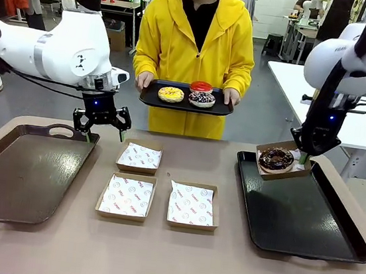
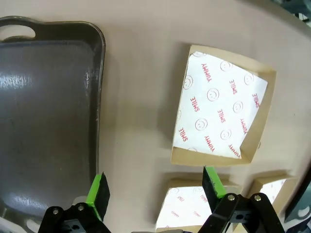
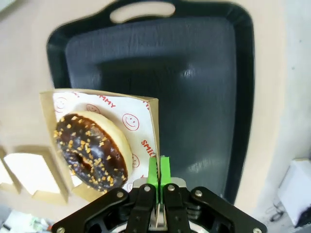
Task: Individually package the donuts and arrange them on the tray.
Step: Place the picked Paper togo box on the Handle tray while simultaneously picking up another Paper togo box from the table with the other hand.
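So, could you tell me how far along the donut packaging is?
Done: the chocolate donut sits in its box. In hand: the right gripper pinches that box's edge above the right tray. Left: the yellow donut, red donut and purple-brown donut on the person's tray, three empty boxes on the table; the left gripper hangs open.

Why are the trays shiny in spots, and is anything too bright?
Front view: light leaves a pale sheen on the dark brownish rectangular tray. Left wrist view: bright streaks run along that tray's wall, and the lower paper-lined cardboard boxes look washed out. Right wrist view: a glare patch sits on the black rectangular tray; the chocolate sprinkled ring donut in its brown cardboard box looks sharp.
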Robot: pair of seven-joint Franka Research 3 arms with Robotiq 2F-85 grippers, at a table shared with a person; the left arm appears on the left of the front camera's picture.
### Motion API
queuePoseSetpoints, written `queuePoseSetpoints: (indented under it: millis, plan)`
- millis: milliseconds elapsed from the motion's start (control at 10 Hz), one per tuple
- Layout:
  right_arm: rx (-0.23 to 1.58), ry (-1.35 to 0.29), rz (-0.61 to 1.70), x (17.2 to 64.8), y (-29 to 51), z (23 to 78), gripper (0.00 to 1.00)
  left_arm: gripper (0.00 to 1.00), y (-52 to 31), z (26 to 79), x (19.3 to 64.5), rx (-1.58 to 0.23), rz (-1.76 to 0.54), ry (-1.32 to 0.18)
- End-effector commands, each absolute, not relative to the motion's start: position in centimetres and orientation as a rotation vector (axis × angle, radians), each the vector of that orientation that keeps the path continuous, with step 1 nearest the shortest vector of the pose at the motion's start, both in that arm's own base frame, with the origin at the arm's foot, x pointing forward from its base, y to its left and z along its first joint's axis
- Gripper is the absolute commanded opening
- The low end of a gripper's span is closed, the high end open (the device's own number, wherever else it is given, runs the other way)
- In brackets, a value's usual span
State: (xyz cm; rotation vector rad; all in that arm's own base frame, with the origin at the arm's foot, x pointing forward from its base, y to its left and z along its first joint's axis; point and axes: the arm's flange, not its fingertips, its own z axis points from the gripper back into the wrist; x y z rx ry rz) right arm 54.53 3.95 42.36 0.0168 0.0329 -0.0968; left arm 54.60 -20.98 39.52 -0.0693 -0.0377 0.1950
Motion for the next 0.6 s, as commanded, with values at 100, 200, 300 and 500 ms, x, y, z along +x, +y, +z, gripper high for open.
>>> queuePoseSetpoints:
  millis: [100,200,300,500]
  plan:
    - [-0.007,0.029,-0.118,56.2,3.8,40.0,0.02,1.0,-23.4,38.7,57.3,-0.025,0.235,0.005]
    - [-0.004,0.044,-0.115,56.6,3.5,39.2,0.02,1.0,-23.7,38.0,57.9,-0.012,0.249,0.015]
    - [0.01,0.06,-0.109,56.8,3.1,38.4,0.02,1.0,-23.9,37.4,58.2,0.0,0.257,0.022]
    - [0.026,0.075,-0.103,57.1,2.4,37.3,0.02,1.0,-23.9,36.8,58.4,-0.001,0.257,0.026]
